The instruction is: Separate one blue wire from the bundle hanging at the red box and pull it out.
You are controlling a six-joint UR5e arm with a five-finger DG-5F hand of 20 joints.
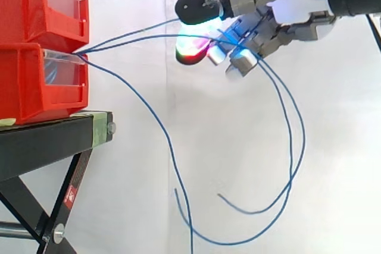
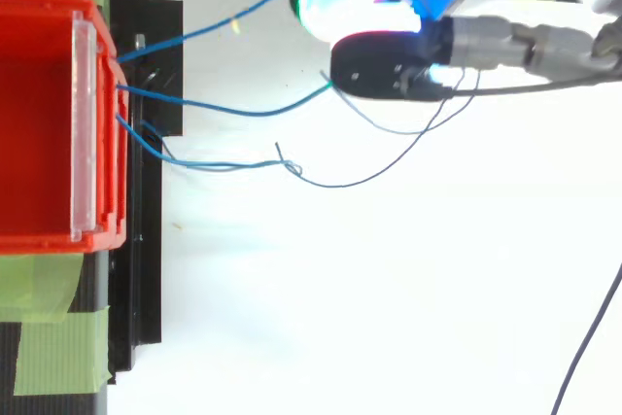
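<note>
The robot hand (image 1: 280, 22), at 3 o'clock from the red bins (image 1: 36, 87), is gripping blue wires (image 1: 155, 35) in a closed curl, likely tensioning them for separation.

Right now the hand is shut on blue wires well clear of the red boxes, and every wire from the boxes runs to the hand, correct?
Not every wire. The side view shows two blue wires running from the red boxes to the hand, but a third wire drops from the boxes, clear of the hand. The rest holds.
</note>
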